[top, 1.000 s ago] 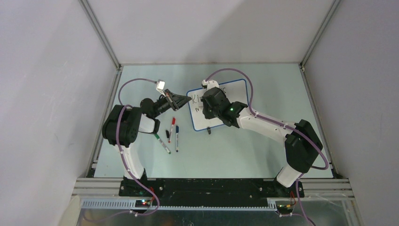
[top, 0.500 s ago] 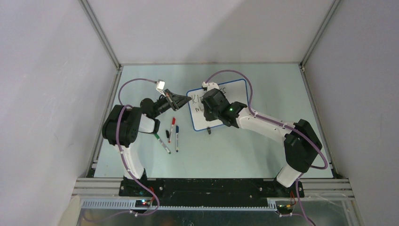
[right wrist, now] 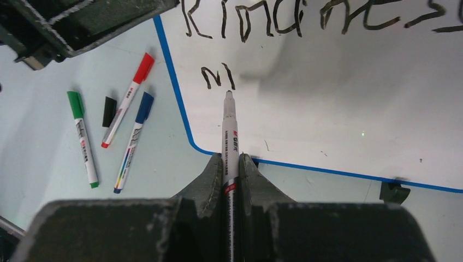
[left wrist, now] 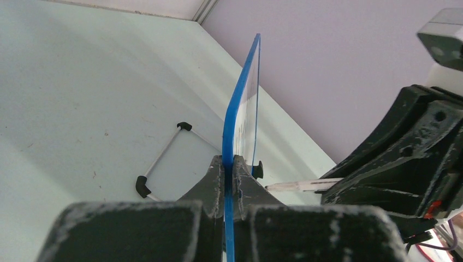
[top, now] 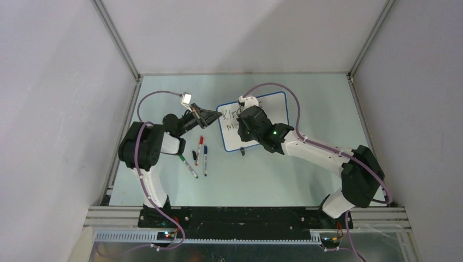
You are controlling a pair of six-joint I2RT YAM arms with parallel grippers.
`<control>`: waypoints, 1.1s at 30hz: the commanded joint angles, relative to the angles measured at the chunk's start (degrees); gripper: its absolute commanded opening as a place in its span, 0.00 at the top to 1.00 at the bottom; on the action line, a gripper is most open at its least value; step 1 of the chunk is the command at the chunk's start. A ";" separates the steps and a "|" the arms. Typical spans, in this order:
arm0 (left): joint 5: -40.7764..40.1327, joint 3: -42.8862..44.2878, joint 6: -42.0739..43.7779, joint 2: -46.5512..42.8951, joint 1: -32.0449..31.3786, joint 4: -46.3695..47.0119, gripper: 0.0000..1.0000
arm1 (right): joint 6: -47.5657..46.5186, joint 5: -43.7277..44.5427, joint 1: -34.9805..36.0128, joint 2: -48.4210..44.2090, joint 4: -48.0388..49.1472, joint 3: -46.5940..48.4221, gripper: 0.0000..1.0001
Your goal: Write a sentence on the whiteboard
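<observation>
The whiteboard [top: 273, 112] stands tilted at mid table, white with a thin blue rim [right wrist: 180, 109]. My left gripper [left wrist: 229, 166] is shut on its left edge [left wrist: 240, 103]; it also shows in the top view [top: 217, 115]. My right gripper [right wrist: 230, 164] is shut on a white marker [right wrist: 229, 136], whose tip is at the board just under the second line. The sentence [right wrist: 306, 19] reads "Kindness" in black, with "M" [right wrist: 217, 76] below it. In the top view the right gripper [top: 245, 123] covers the board's middle.
Left of the board on the table lie a red-capped marker [right wrist: 128, 98], a blue-capped marker [right wrist: 134, 139], a green-capped marker [right wrist: 83, 136] and a loose black cap [right wrist: 109, 111]. The board's black foot [right wrist: 394, 192] rests on the table. Frame rails edge the table [top: 164, 185].
My right arm has shifted right and its gripper has drawn back a little, uncovering more of the first word. The left gripper and the board have not moved.
</observation>
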 commanded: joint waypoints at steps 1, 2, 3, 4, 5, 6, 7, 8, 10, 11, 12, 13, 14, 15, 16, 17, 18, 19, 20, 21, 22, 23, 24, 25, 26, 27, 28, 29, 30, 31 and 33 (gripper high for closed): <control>0.07 -0.05 1.79 -2.37 0.34 2.92 1.00 | -1.20 2.97 0.03 -5.29 6.37 -2.78 1.00; 0.05 -0.10 1.78 -2.40 0.36 2.92 1.00 | -1.28 2.96 -0.12 -5.54 6.76 -3.08 1.00; 0.00 -0.07 1.78 -2.43 0.38 2.96 1.00 | -1.35 2.80 -0.41 -5.38 7.10 -3.13 1.00; -0.03 -0.06 1.78 -2.44 0.33 2.93 1.00 | -1.47 2.39 -0.56 -5.24 7.23 -3.13 1.00; -0.02 -0.17 1.78 -2.44 0.33 2.92 1.00 | -1.40 1.98 -0.79 -4.91 7.37 -3.17 1.00; -0.04 -0.20 1.82 -2.49 0.35 2.92 1.00 | -1.17 1.78 -0.93 -4.74 7.49 -3.16 1.00; 0.00 -0.20 1.86 -2.45 0.37 2.92 1.00 | -1.16 1.41 -1.10 -4.32 7.63 -3.17 1.00; 0.02 -0.22 1.86 -2.49 0.38 2.92 1.00 | -1.07 1.28 -1.13 -4.18 7.76 -3.14 1.00; -0.03 -0.24 1.87 -2.53 0.40 2.92 1.00 | -0.99 1.05 -1.27 -3.94 8.02 -3.10 1.00; 0.02 -0.23 1.87 -2.49 0.37 2.92 1.00 | -0.98 0.94 -1.35 -3.71 8.18 -3.14 1.00; 0.03 -0.23 1.87 -2.51 0.33 2.92 1.00 | -0.94 0.87 -1.38 -3.61 8.25 -3.18 1.00; -0.03 -0.28 1.87 -2.57 0.37 2.92 1.00 | -0.84 0.74 -1.40 -3.53 8.30 -3.18 1.00; -0.04 -0.34 1.91 -2.61 0.38 2.92 1.00 | -0.82 0.72 -1.48 -3.43 8.40 -3.12 1.00; -0.05 -0.32 1.92 -2.61 0.38 2.92 1.00 | -0.81 0.55 -1.45 -3.29 8.41 -3.10 1.00; -0.03 -0.32 1.94 -2.66 0.38 2.92 1.00 | -0.76 0.45 -1.51 -3.02 8.36 -3.01 1.00; -0.04 -0.32 1.88 -2.64 0.38 2.92 1.00 | -0.73 0.33 -1.55 -2.82 8.24 -2.70 1.00; 0.00 -0.32 1.83 -2.62 0.34 2.92 1.00 | -0.72 0.25 -1.58 -2.46 8.06 -2.50 1.00; -0.03 -0.32 1.92 -2.62 0.36 2.92 1.00 | -0.78 0.06 -1.63 -2.19 7.71 -2.20 1.00; -0.04 -0.36 1.89 -2.62 0.38 2.92 1.00 | -0.75 -0.01 -1.60 -1.77 7.53 -2.03 1.00; 0.00 -0.33 1.94 -2.62 0.38 2.92 1.00 | -0.72 -0.11 -1.60 -1.54 7.11 -1.67 1.00; 0.03 -0.37 1.95 -2.64 0.36 2.92 1.00 | -0.72 -0.34 -1.64 -1.08 6.79 -1.50 1.00; 0.03 -0.39 1.89 -2.63 0.33 2.92 1.00 | -0.72 -0.39 -1.61 -0.89 6.59 -1.18 1.00; 0.02 -0.34 1.88 -2.62 0.37 2.92 1.00 | -0.72 -0.38 -1.60 -0.57 6.33 -1.04 1.00; -0.03 -0.33 1.89 -2.62 0.37 2.92 1.00 | -0.58 -0.37 -1.60 -0.41 6.23 -0.87 1.00; -0.04 -0.32 1.89 -2.66 0.38 2.92 1.00 | -0.56 -0.36 -1.64 -0.16 6.04 -0.80 1.00; -0.05 -0.32 1.92 -2.64 0.38 2.92 1.00 | -0.48 -0.35 -1.78 -0.08 6.04 -0.65 1.00; -0.05 -0.34 1.95 -2.63 0.34 2.92 1.00 | -0.52 -0.35 -1.78 0.03 5.95 -0.65 1.00; -0.03 -0.33 1.91 -2.62 0.36 2.92 1.00 | -0.49 -0.31 -1.84 0.06 5.95 -0.64 1.00; 0.01 -0.32 1.92 -2.58 0.38 2.92 1.00 | -0.46 -0.38 -1.85 0.09 5.97 -0.64 1.00; 0.01 -0.32 1.94 -2.61 0.38 2.92 1.00 | -0.41 -0.37 -1.90 0.09 5.96 -0.57 1.00; -0.04 -0.32 1.92 -2.62 0.37 2.97 1.00 | -0.43 -0.35 -2.01 0.15 6.02 -0.56 1.00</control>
